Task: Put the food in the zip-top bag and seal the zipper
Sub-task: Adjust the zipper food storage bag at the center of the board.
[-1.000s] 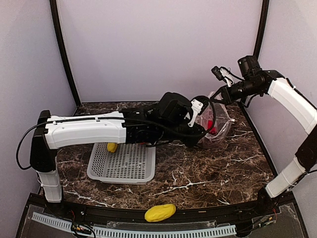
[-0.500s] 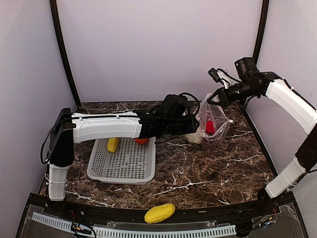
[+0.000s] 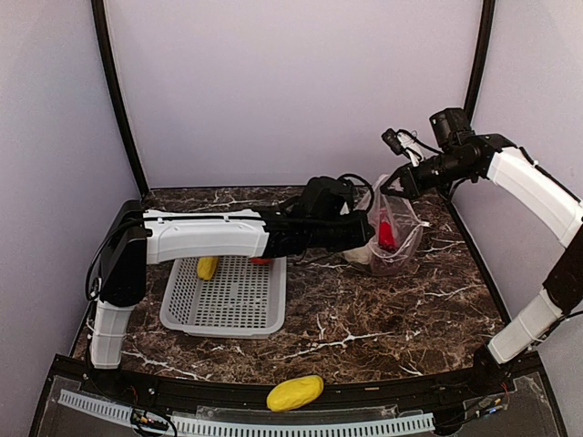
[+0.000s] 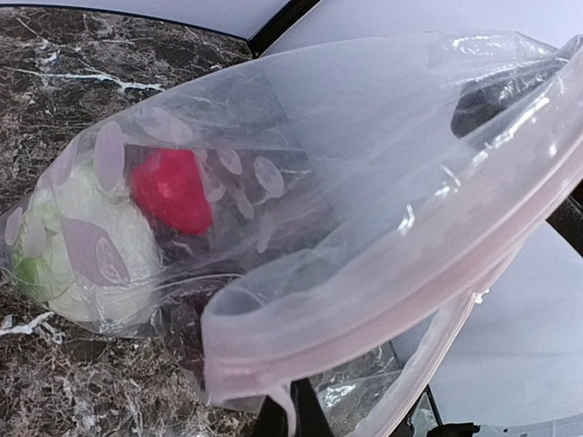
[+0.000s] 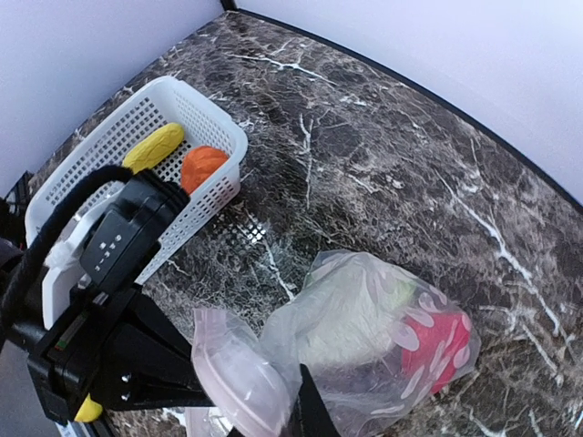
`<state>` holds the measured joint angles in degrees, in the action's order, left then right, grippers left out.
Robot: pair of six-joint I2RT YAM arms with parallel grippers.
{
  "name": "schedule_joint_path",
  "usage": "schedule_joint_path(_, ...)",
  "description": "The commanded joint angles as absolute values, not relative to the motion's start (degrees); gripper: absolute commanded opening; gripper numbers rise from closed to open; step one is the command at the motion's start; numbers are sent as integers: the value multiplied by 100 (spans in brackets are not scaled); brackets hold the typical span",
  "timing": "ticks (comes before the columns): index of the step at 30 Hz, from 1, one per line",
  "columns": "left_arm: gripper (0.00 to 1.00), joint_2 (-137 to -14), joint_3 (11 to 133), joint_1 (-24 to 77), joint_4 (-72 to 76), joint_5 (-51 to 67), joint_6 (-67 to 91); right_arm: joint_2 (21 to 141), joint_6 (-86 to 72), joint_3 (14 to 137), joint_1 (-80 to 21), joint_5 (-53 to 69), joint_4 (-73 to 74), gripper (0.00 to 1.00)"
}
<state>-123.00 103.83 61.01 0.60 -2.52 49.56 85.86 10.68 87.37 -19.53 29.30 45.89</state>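
1. **Risk, slipping grip.** The bag [image 4: 301, 137] is held only by its thin rim, with its mouth gaping. If either grip slides on the slick plastic, we expect the rim to drop. The red pepper [image 4: 171, 191] and cauliflower [image 4: 86, 259], lying deep in the bag ahead of the left gripper [image 3: 366, 235], could then roll out.
2. **Risk, bad seal.** The zipper [image 4: 383, 305] curls just in front of the left fingers, and its two strips stand apart. An uneven pull could fold the zipper, so that pressing it would leave a gap.
3. **Risk, food left out.** A yellow fruit [image 5: 153, 147] and an orange piece [image 5: 202, 167] lie in the basket [image 5: 109, 146] behind the left gripper. A second yellow fruit [image 3: 294, 391] lies well apart at the near edge of the table [image 3: 383, 319]. To fetch any of them, one gripper would have to let go, and the mouth might sag closed.
4. **Left gripper.** Its jaws are together. In the wrist view the bag's rim runs down into the dark fingers, so we judge that it is clamped on the rim.
5. **Right gripper** [image 3: 393, 185]. Its jaws are nearly together above the bag, and as far as we can judge they pinch the top edge. The bag hangs beneath this gripper, with its lower part resting on the table.
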Motion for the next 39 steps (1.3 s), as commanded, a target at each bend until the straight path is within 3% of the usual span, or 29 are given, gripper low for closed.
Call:
schedule_joint_path(1, 1, -12271, 10545, 6117, 33, -104, 5089, 8505, 1298, 8828, -1995, 2234, 4786, 17)
schedule_joint_path(7, 1, -11983, 10517, 6161, -82, -203, 5006, 8519, 1496, 8855, -1995, 1554, 5402, 23)
schedule_joint_path(11, 1, -11801, 10590, 6188, -403, -279, 4857, 8452, 1463, 8856, -1986, 1281, 5512, 18)
schedule_joint_path(14, 1, -11669, 10845, 6183, -904, -313, 4645, 8417, 1476, 9058, -1977, 1134, 5650, 0)
schedule_joint_path(21, 1, -11331, 11816, 6113, -1790, -1068, 3617, 8623, 1700, 9767, -1795, 650, 5690, 0)
schedule_joint_path(25, 1, -11518, 12035, 5852, -1603, -603, 3689, 9087, 1818, 10416, -1461, 591, 5660, 0)
schedule_joint_path(32, 37, -11622, 11779, 5656, -1348, 218, 3141, 9665, 1661, 11313, -1177, 748, 5745, 0)
schedule_joint_path(39, 54, -10371, 9685, 5918, -1601, 583, 1815, 9068, 1521, 9899, -1203, 1409, 5479, 0)
